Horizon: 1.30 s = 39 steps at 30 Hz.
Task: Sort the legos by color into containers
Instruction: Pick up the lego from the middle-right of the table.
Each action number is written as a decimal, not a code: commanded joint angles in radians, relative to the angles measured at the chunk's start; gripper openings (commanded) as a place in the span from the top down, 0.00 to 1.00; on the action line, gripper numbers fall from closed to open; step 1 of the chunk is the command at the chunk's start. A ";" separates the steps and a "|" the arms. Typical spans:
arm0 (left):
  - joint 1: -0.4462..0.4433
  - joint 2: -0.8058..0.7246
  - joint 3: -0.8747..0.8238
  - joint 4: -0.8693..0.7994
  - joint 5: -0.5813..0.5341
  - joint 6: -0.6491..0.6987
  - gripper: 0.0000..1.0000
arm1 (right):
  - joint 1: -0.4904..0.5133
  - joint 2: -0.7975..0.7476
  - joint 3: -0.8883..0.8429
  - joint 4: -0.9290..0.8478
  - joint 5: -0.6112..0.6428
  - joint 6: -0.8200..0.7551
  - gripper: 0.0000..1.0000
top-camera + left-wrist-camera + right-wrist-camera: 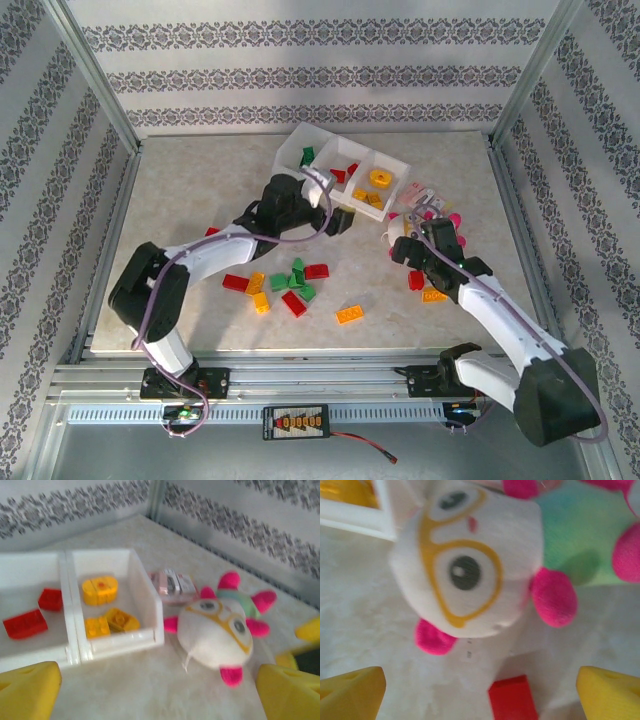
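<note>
No readable text or numbers. Packet (pixel 172 584) just beside tray (pixel 151 602) shows dark print, too blurred to read.

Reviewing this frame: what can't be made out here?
Red lego, right wrist view: cut off by the bottom edge, full shape unclear.
Packet, left wrist view: blurred, partly behind the plush toy; contents unreadable.
Tray, left wrist view: red compartment cut by the left edge.

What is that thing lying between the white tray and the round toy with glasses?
A small pink-and-clear packet lies between the tray and the toy; the left wrist view shows it.
</note>
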 commanded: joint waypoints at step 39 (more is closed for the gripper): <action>-0.027 -0.383 -0.330 -0.101 0.118 0.071 0.01 | 0.182 0.331 0.336 0.088 0.010 -0.087 0.68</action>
